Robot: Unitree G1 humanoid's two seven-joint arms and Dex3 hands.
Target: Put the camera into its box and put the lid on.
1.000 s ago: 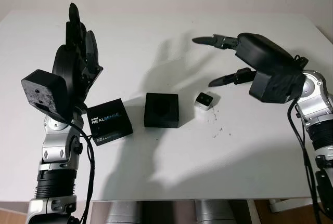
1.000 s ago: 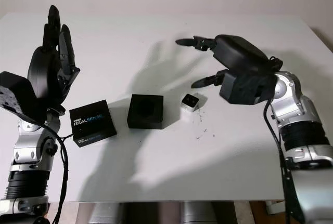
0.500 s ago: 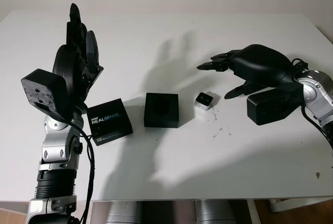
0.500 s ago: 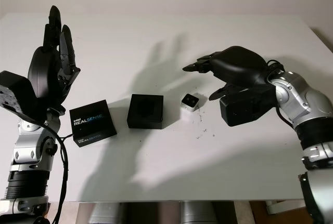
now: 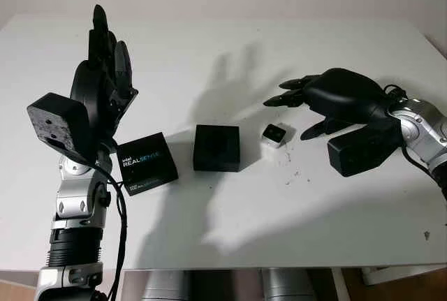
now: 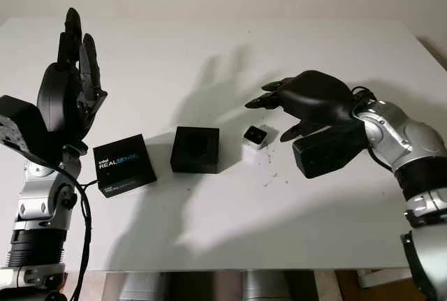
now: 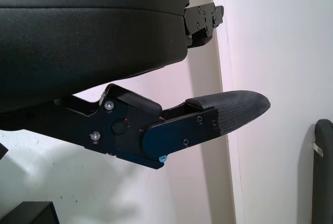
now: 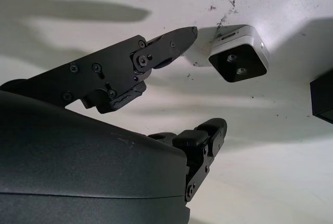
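Observation:
The small silver camera (image 5: 274,134) with a black face lies on the white table, just right of the open black box (image 5: 216,147). Left of the box lies the black lid (image 5: 147,163), printed "intel REALSENSE". My right hand (image 5: 286,116) is open and hovers low, right beside the camera, with fingers reaching over its far side and the thumb on its right. In the right wrist view the camera (image 8: 239,61) sits just beyond the fingertips (image 8: 182,36), untouched. My left hand (image 5: 108,39) is open, held upright above the table's left side, behind the lid.
Dark specks (image 5: 297,173) mark the table (image 5: 279,217) right of the camera. The table's front edge runs close below both arms. A dark object (image 7: 322,172) stands beyond the table's far side in the left wrist view.
My right hand has come down and turned palm-down, closing in on the camera from the right. The left arm, box, lid and camera have not moved.

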